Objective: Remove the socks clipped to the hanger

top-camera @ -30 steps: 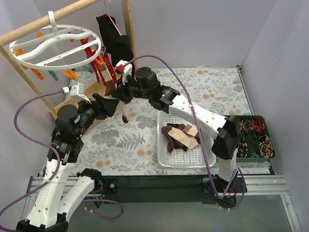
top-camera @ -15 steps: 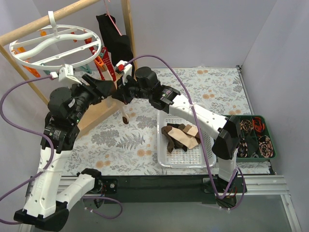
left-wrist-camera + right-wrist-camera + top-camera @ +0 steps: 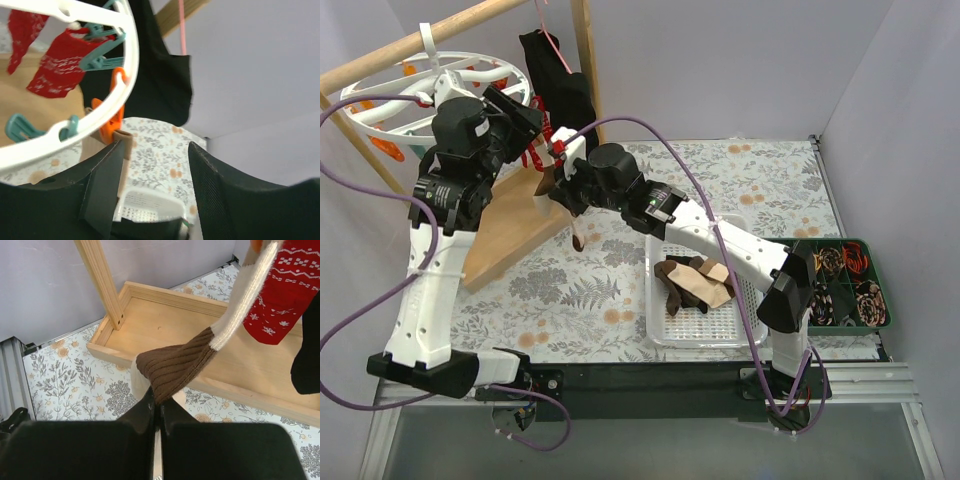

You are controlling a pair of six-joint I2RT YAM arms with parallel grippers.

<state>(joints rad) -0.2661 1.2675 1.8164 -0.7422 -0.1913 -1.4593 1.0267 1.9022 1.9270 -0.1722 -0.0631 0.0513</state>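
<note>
The white ring hanger (image 3: 427,45) hangs from the wooden rod at the far left. In the left wrist view its rim (image 3: 131,60) carries teal clips, an orange clip (image 3: 112,118) and red patterned socks (image 3: 60,67). My left gripper (image 3: 530,118) is raised beside the ring, open and empty (image 3: 155,175), just right of the orange clip. My right gripper (image 3: 560,186) is shut on the heel of a brown sock with a cream band (image 3: 187,360), which stretches up towards the hanger. A red sock (image 3: 290,285) hangs next to it.
The wooden rack's base tray (image 3: 200,320) and upright post (image 3: 100,280) lie below the hanger. A black T-shirt (image 3: 162,75) hangs on a pink wire hanger. A white basket (image 3: 665,325) holds several socks (image 3: 695,282). A green compartment box (image 3: 845,285) stands at the right.
My left arm has risen from beside my right gripper to beside the hanger ring. My right gripper has kept its hold on the brown sock.
</note>
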